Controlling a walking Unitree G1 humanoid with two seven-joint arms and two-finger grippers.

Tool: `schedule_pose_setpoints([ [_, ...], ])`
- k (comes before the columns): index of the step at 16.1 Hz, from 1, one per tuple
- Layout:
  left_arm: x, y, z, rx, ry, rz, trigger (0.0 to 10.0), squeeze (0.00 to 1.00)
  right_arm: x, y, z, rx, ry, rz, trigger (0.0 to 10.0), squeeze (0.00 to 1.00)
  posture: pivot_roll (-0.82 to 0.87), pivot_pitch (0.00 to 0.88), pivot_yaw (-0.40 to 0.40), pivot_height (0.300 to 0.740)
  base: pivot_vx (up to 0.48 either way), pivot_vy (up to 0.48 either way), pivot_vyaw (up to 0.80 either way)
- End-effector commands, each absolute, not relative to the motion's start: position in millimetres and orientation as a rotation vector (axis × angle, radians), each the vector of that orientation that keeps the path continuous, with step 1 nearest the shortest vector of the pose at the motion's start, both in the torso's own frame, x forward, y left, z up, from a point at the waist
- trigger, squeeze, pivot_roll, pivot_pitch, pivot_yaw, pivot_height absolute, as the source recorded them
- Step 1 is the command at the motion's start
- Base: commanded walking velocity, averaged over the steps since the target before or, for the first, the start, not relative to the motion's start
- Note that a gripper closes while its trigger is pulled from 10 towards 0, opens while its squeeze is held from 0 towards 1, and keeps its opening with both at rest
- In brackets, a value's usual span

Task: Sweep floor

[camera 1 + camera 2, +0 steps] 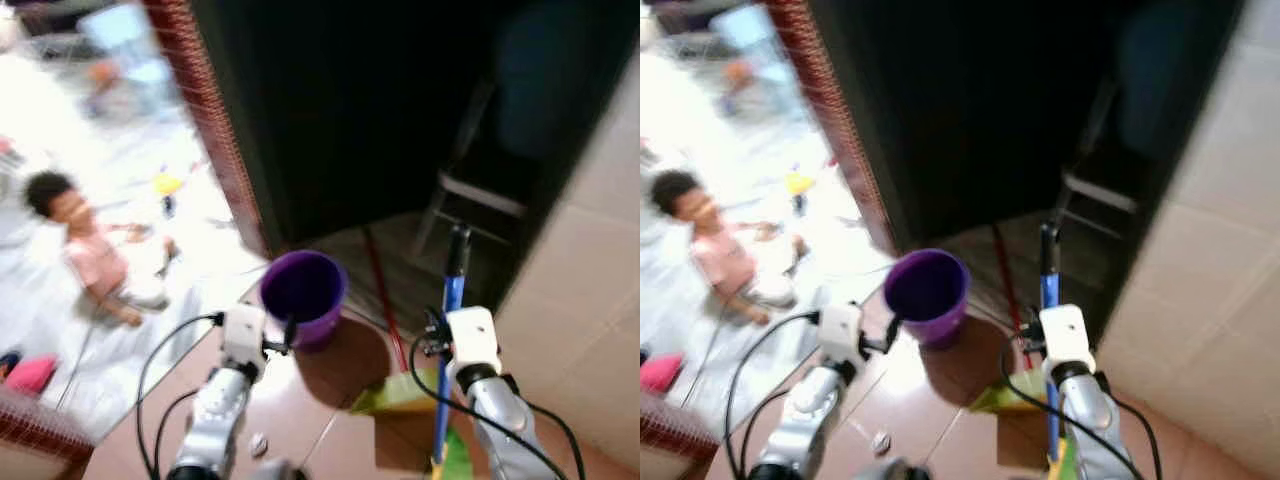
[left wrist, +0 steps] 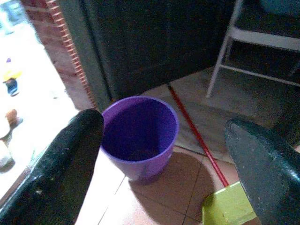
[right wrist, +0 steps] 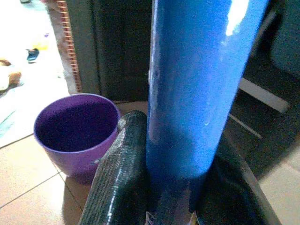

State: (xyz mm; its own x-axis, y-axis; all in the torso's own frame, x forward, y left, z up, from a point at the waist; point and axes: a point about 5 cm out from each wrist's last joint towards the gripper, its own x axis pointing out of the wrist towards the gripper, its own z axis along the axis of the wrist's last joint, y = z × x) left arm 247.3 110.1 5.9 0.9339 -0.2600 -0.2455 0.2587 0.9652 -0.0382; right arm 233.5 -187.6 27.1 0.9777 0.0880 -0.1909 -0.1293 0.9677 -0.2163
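Observation:
My right gripper point(image 1: 438, 345) is shut on a broom's blue handle point(image 1: 452, 300), which stands upright at the right; in the right wrist view the handle point(image 3: 192, 84) sits tight between the two black fingers point(image 3: 119, 173). My left gripper point(image 1: 287, 335) is open and empty, just short of a purple bucket point(image 1: 303, 295) on the brown tiled floor. The left wrist view looks between its spread fingers point(image 2: 61, 164) at that bucket point(image 2: 140, 136). A green dustpan point(image 1: 395, 392) with a red handle point(image 1: 383, 295) lies on the floor between the arms. A small scrap point(image 1: 258, 442) lies near the left arm.
A person point(image 1: 95, 255) sits on the bright floor at the left, with toys and a pink item point(image 1: 30, 375) around. A brick pillar point(image 1: 205, 110) edges a dark doorway. A folding chair point(image 1: 470, 190) stands inside it. A tiled wall point(image 1: 600, 250) closes the right side.

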Motion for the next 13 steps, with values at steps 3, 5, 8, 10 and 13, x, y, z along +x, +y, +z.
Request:
schedule_pose_setpoints([
  [3, 248.0, 125.3, 3.9, 0.031, 0.266, -0.222, 10.0, 0.00, 242.6, -179.3, 32.8, -0.235, 0.135, 0.150, 10.0, 0.00, -0.08, 0.000, 0.087, 0.740, 0.000, 0.000, 0.80],
  [5, 248.0, 125.3, 3.9, 0.031, 0.266, -0.216, 10.0, 0.00, 245.2, -178.2, 33.4, -0.233, 0.130, 0.160, 10.0, 0.00, -0.08, 0.000, 0.085, 0.740, 0.000, 0.000, 0.80],
  [8, 247.9, 123.9, 3.7, 0.027, 0.268, -0.213, 10.0, 0.00, 247.1, -177.9, 33.4, -0.231, 0.128, 0.165, 10.0, 0.00, -0.08, 0.000, 0.085, 0.740, 0.000, 0.000, 0.80],
  [10, 248.3, 123.6, 3.5, 0.026, 0.271, -0.216, 10.0, 0.00, 247.5, -177.3, 33.0, -0.229, 0.126, 0.167, 10.0, 0.00, -0.08, 0.000, 0.085, 0.740, 0.000, 0.000, 0.80],
  [13, 249.6, 123.3, 4.0, 0.044, 0.270, -0.210, 10.0, 0.00, 247.3, -177.0, 33.1, -0.208, 0.120, 0.173, 10.0, 0.00, -0.08, 0.000, 0.085, 0.740, 0.000, 0.000, 0.78],
])
